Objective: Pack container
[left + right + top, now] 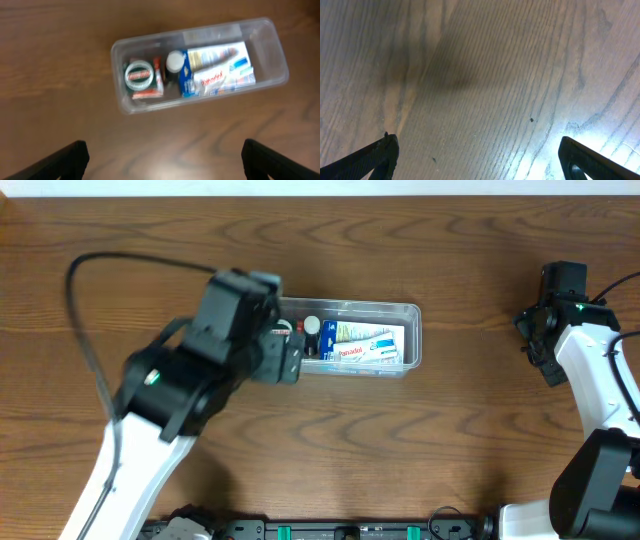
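Observation:
The clear plastic container [410,315] sits mid-table, its left end hidden under my left arm. In the left wrist view the container [265,30] holds a white and blue Panadol box [220,70], a small white-capped bottle [174,62] and a round green and red packet [140,76]. My left gripper [162,160] is open and empty, above bare table beside the container. My right gripper [480,155] is open and empty over bare wood at the far right [545,330].
The wooden table [450,450] runs all round the container. The left arm's black cable [85,310] loops over the left side. The table's front edge carries black fixtures [340,530].

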Robot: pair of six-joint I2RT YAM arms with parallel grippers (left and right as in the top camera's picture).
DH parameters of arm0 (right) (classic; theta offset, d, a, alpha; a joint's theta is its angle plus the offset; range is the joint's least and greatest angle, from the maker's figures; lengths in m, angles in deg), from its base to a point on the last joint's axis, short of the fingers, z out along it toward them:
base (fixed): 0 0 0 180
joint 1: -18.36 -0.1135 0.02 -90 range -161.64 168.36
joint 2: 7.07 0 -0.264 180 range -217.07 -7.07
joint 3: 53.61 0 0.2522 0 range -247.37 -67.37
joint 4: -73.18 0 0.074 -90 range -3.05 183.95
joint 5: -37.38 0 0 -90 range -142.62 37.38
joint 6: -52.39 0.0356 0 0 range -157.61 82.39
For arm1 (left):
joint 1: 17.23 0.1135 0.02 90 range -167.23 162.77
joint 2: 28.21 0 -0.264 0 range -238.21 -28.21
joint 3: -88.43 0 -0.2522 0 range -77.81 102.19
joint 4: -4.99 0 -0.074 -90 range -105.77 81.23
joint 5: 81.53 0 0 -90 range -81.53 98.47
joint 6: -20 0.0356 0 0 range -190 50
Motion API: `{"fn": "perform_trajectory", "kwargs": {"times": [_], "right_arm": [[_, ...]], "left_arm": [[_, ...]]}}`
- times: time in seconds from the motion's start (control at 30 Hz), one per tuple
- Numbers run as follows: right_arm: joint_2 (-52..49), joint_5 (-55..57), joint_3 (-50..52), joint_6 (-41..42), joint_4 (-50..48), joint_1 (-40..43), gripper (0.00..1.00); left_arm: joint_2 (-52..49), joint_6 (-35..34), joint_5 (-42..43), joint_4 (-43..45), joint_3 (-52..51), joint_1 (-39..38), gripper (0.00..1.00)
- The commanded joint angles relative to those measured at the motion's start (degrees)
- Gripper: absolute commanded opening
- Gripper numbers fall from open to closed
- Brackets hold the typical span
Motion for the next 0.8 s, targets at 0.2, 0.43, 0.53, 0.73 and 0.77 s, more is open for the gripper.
{"fn": "perform_trajectory", "kwargs": {"times": [0.2,0.43,0.53,0.73,0.77], "right_arm": [[-0.31,0.46,-0.04,0.79,0.13,0.22,0.99],[-0.31,0.46,-0.04,0.79,0.13,0.22,0.99],[-0.31,0.46,-0.04,0.79,0.13,0.22,0.99],[-0.31,0.46,-0.04,0.79,0.13,0.22,0.99],[-0.31,0.46,-0.04,0.79,0.13,0.22,0.99]], "left_arm": [[7.41,1.86,-0.83,-21.27,0.39,-0.02,0.98],[8.28,1.84,-4.35,-21.75,-4.83,-0.02,0.98],[10.38,1.88,-5.62,-17.14,-9.57,0.00,0.98],[18.16,2.75,-8.31,-1.64,-24.50,3.08,0.98],[19.61,2.73,-8.26,0.76,-26.93,4.24,0.98]]}}
